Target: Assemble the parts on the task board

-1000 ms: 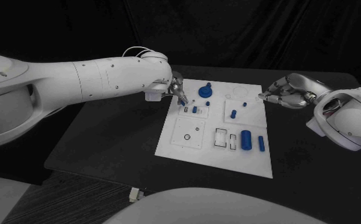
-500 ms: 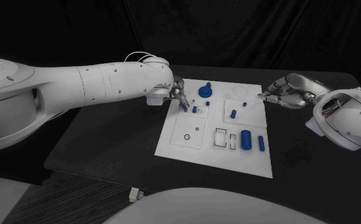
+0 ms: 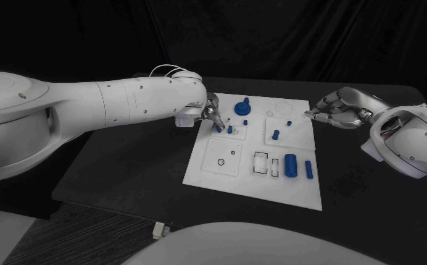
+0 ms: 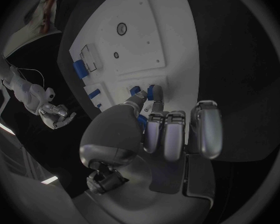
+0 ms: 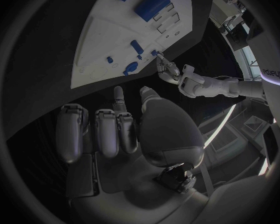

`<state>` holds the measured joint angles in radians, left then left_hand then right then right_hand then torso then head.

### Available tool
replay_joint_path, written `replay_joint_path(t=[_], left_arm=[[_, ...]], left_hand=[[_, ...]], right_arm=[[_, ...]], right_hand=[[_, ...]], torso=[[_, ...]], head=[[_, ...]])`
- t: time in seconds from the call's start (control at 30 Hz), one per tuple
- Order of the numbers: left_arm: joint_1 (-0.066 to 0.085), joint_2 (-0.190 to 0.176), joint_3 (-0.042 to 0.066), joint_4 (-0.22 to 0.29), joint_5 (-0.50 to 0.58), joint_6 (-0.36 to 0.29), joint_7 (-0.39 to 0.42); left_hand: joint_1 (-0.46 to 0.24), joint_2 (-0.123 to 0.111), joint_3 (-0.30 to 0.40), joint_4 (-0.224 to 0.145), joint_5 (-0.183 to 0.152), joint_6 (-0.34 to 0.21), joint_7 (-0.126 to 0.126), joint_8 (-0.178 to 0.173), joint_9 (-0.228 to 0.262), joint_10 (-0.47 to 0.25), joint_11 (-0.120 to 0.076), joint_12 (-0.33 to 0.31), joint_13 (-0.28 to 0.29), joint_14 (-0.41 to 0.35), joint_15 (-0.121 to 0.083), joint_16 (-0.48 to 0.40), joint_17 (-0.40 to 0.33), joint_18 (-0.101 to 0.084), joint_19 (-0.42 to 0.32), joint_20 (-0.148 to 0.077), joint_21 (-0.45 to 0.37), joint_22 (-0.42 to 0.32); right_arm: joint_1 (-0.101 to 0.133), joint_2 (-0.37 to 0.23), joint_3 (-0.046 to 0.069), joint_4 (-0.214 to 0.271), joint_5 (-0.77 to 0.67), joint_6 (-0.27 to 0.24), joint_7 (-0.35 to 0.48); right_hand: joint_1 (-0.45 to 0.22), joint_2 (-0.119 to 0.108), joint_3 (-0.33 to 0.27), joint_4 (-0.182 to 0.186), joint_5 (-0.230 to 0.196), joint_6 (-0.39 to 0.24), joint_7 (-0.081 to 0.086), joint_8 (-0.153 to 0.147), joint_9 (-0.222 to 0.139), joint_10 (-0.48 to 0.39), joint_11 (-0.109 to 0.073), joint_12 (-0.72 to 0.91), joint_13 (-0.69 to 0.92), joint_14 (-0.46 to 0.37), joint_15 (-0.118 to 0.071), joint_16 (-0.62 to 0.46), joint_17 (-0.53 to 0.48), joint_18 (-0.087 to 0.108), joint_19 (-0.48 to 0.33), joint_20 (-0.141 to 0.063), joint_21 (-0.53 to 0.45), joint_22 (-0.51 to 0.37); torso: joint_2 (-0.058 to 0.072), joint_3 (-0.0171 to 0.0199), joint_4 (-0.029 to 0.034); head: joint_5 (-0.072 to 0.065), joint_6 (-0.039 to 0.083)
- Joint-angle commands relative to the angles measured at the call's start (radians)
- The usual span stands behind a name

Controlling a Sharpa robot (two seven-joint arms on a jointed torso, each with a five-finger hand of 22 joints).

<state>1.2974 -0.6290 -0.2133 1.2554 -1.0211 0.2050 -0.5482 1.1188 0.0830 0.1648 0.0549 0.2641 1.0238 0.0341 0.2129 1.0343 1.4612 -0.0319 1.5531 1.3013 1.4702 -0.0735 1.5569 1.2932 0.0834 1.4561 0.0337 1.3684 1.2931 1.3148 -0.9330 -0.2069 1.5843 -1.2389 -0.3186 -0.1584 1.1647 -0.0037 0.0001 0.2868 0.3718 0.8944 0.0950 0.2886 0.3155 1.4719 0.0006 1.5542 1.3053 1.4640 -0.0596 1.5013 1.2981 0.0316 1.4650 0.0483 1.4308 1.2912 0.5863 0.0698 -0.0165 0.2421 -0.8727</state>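
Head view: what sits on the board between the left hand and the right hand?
Several blue parts: a round knob, then small pegs, all on the white board between left hand and right hand.

free: bare table [image 3: 133, 172] left of the board [image 3: 233, 175] | blocked: left hand [image 3: 210, 112] over board's far-left pegs [image 3: 229, 129] | right hand [image 3: 336, 109] beside far-right edge
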Motion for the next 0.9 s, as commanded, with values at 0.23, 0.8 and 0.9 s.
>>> replay_joint_path(t=[0.23, 0.8, 0.9], left_arm=[[-0.006, 0.005, 0.001, -0.012, -0.013, -0.007, 0.018], [-0.008, 0.010, 0.001, -0.015, -0.013, -0.003, 0.028], [-0.008, 0.010, 0.001, -0.015, -0.013, -0.002, 0.028]], left_hand=[[-0.019, -0.002, 0.055, 0.003, -0.014, 0.009, -0.003, 0.001, 0.005, 0.110, -0.006, 0.018, 0.270, 0.101, -0.012, 0.014, 0.278, -0.028, -0.010, -0.006, -0.012, 0.164], [-0.019, -0.002, 0.056, 0.003, -0.015, 0.009, -0.003, 0.000, 0.005, 0.110, -0.006, 0.018, 0.270, 0.101, -0.012, 0.014, 0.278, -0.027, -0.011, -0.006, -0.013, 0.163], [-0.019, -0.002, 0.057, 0.003, -0.016, 0.009, -0.003, 0.000, 0.005, 0.110, -0.006, 0.018, 0.270, 0.101, -0.012, 0.014, 0.278, -0.027, -0.011, -0.006, -0.015, 0.163]], right_arm=[[-0.004, -0.001, 0.001, 0.000, -0.002, 0.004, -0.012], [-0.005, 0.001, 0.001, -0.004, -0.002, 0.006, -0.011], [-0.006, 0.002, 0.001, -0.004, -0.002, 0.007, -0.012]], right_hand=[[0.021, 0.006, 0.013, -0.001, 0.025, -0.011, -0.003, 0.004, 0.006, 0.099, 0.010, 0.017, 0.265, 0.076, 0.002, -0.018, 0.114, 0.010, 0.031, 0.004, -0.014, 0.222], [0.023, 0.005, 0.014, -0.001, 0.031, -0.011, -0.003, 0.004, 0.006, 0.099, 0.010, 0.017, 0.265, 0.076, 0.002, -0.019, 0.113, 0.010, 0.031, 0.004, -0.015, 0.222], [0.025, 0.005, 0.014, -0.002, 0.032, -0.011, -0.003, 0.004, 0.006, 0.099, 0.010, 0.017, 0.265, 0.076, 0.002, -0.019, 0.112, 0.010, 0.031, 0.004, -0.016, 0.222]], torso=[[0.001, -0.0004, -0.0002], [0.000, 0.0001, 0.0005], [0.000, -0.0002, 0.0002]], head=[[0.001, 0.000], [0.000, 0.000], [0.001, 0.000]])
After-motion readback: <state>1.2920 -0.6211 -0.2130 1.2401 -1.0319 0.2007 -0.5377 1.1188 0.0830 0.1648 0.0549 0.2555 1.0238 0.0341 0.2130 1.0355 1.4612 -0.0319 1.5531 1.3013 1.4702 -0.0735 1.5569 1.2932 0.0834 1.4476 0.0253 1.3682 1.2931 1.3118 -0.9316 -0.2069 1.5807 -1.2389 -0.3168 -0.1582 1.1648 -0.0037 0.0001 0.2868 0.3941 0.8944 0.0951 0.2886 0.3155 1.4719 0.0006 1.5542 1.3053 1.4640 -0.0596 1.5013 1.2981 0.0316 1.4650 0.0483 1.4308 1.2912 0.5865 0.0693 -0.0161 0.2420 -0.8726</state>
